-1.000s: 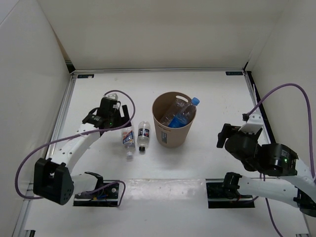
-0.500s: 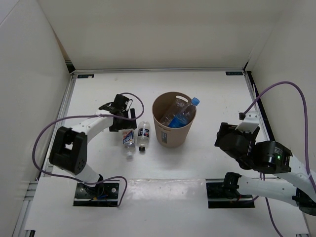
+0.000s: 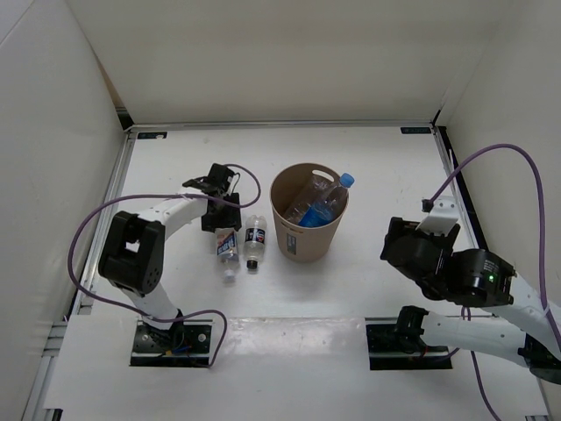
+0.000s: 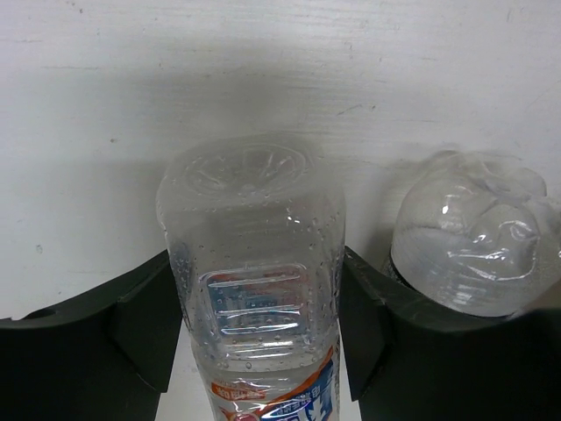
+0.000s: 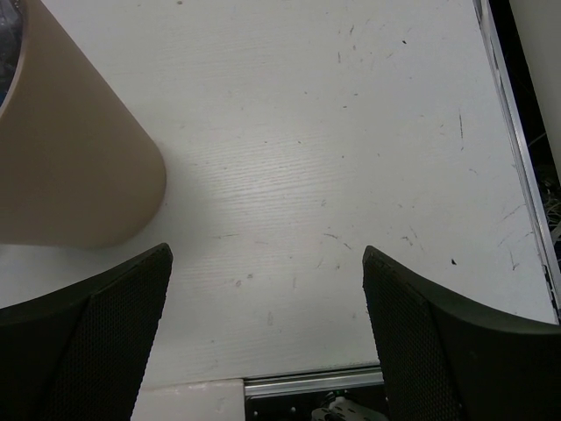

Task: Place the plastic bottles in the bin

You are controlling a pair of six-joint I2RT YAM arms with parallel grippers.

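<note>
white-labelled clear plastic bottle, left of the round tan bin, lies lengthwise between the clamped fingers of the left gripper; right gripper gapes empty.

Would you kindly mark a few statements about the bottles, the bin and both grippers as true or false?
1. The left gripper is shut on the white-labelled clear plastic bottle. True.
2. The round tan bin is empty. False: a blue-capped bottle and an unlabelled clear bottle are inside.
3. The right gripper holds a bottle. False: it is open, holding nothing.
4. The short dark-labelled bottle lies on the white table beside the gripped one. True.
</note>
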